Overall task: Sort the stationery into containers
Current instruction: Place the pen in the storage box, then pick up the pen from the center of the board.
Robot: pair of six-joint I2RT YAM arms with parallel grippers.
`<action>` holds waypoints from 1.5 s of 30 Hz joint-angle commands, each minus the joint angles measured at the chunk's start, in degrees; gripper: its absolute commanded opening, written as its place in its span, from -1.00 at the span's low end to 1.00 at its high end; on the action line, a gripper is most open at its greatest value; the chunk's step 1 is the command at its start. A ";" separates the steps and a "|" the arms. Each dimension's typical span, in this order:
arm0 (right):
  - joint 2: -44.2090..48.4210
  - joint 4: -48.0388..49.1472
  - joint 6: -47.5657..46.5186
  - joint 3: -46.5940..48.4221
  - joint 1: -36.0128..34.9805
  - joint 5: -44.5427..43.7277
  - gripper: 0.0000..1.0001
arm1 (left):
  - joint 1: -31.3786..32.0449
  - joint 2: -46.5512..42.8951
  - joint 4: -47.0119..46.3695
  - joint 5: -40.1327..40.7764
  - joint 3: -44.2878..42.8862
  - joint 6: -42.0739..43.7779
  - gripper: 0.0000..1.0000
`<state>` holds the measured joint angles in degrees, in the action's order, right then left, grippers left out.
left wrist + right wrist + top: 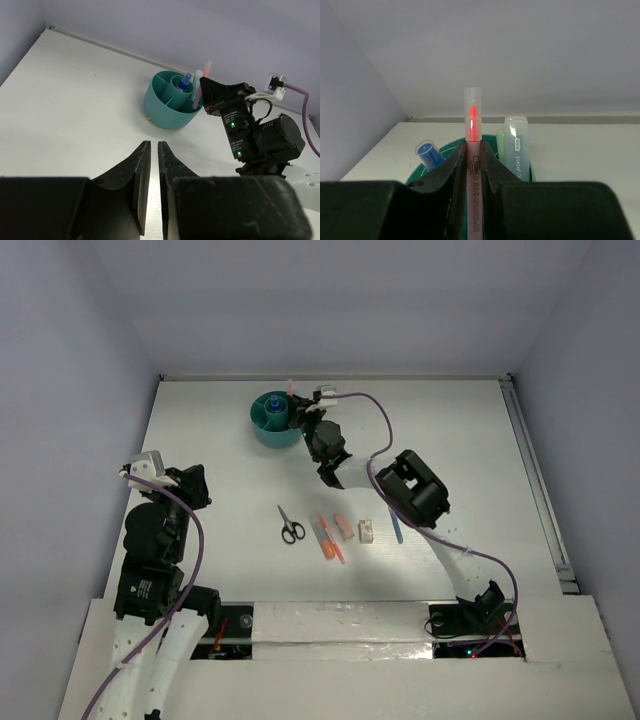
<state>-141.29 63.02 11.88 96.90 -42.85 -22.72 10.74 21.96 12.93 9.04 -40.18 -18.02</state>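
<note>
The round teal organiser [272, 430] stands at the back of the table, also in the left wrist view [167, 114]. A blue-capped bottle [273, 403] stands in its central cup. My right gripper [302, 412] is at the organiser's right rim, shut on a pink highlighter [473, 120] held upright over a compartment [445, 148]. A green pen [500, 145] and a pale capped marker [516, 145] stand just to the right of it. Black-handled scissors [290, 525], orange pens [328, 538], a pink eraser [345, 528], a white eraser [366, 531] and a blue pen [396, 528] lie mid-table. My left gripper [154, 145] is slightly open and empty.
The left arm [160, 530] rests at the left side of the table, its gripper aimed toward the organiser. The right arm's elbow [415, 488] hangs above the blue pen. A purple cable [365, 405] loops behind the right wrist. Grey walls enclose the table.
</note>
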 commanded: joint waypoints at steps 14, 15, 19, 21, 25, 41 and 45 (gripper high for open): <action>-0.83 5.17 0.61 -0.40 -1.62 -2.94 -0.72 | -0.46 -0.33 -2.91 -0.16 -0.69 0.71 -0.82; -0.65 5.61 0.17 -0.75 -2.23 -2.86 -0.66 | -0.46 -0.51 -2.91 -0.25 -0.60 0.79 -0.82; 1.10 7.55 -1.15 -2.86 -2.76 -1.98 -0.20 | -0.46 -0.16 -3.09 -0.25 -0.69 0.71 -0.82; 2.77 7.73 -1.77 -4.00 -2.76 -0.84 -0.13 | -0.46 -0.16 -3.00 -0.34 -0.60 0.62 -0.82; 6.72 7.29 -2.04 -6.90 -2.76 1.45 0.15 | -0.46 -0.33 -3.08 -0.16 -0.60 0.62 -0.82; 34.31 -27.12 14.31 -33.43 -0.40 10.23 -1.00 | -0.46 -2.27 -2.47 1.33 -0.60 0.62 -0.81; 43.80 -49.00 15.28 -37.22 1.01 12.10 -1.00 | 1.47 -2.80 -2.73 1.42 -0.68 0.71 -0.82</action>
<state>-103.22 34.54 23.81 61.36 -43.24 -12.69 11.27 19.66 12.67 9.78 -40.18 -17.98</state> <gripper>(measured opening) 0.010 0.091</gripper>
